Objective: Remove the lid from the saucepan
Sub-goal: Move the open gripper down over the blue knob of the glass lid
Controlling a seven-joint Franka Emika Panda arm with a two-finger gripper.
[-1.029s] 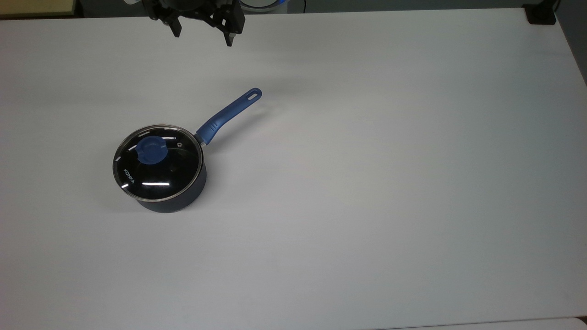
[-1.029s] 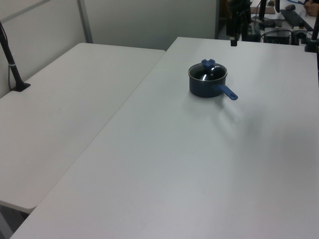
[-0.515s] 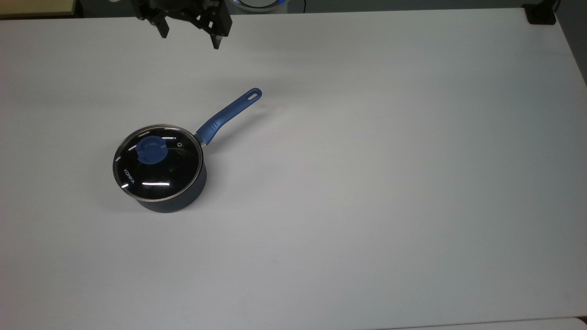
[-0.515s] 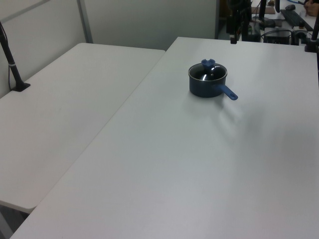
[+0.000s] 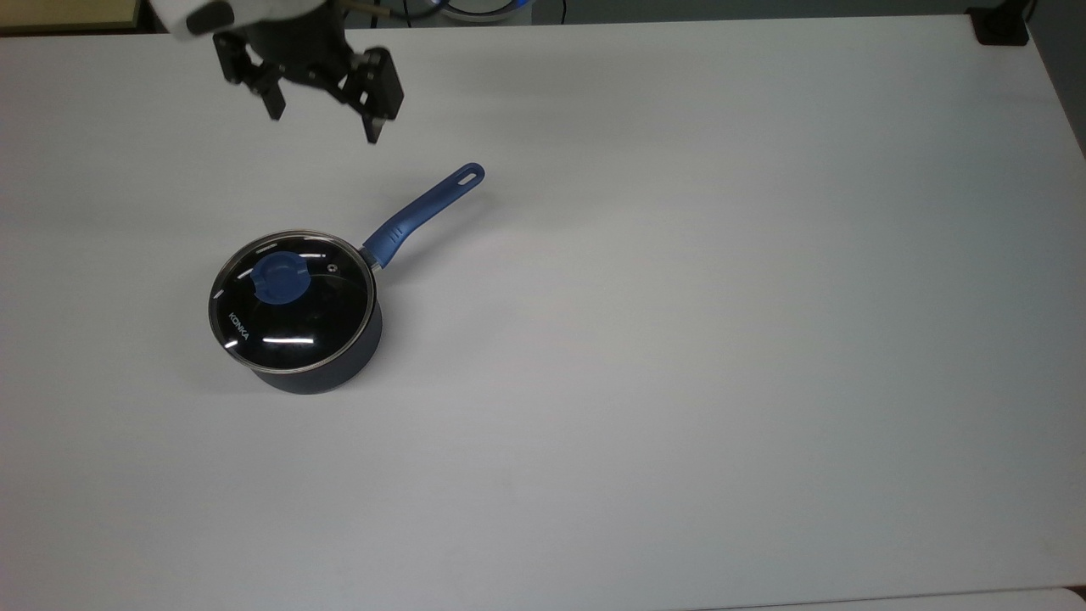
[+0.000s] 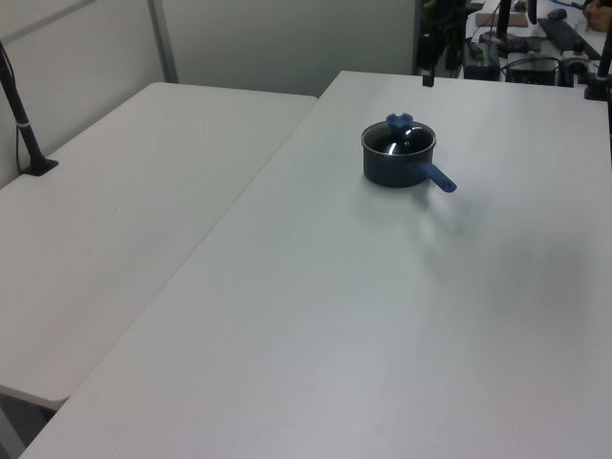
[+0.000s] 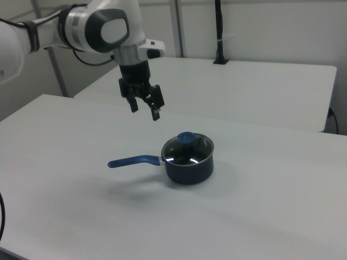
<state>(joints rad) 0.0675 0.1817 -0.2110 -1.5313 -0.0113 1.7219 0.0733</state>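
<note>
Saucepan (image 5: 297, 339) sits left of centre in the top view, on the white desk (image 5: 679, 339), lid (image 5: 291, 301) seated flat on its rim, blue knob (image 5: 280, 277) a bit off toward the upper left of the glass. Handle (image 5: 424, 210) runs up and right from the pan. Gripper (image 5: 324, 127) hangs in the upper left of the top view, above the pan in frame, well apart from it, fingers spread wide, nothing held. In the right view the gripper (image 7: 144, 111) is in the air up and left of the lid (image 7: 187, 147).

Risks, as I read it:
- Knob is small and round: an off-centre close could skid off it or tilt the lid.
- Glass lid: a weak pinch means drop and crack.
- Pan is light and unrestrained: a snagged rim could drag or lift it with the lid.
- Descending too far hits the glass.
</note>
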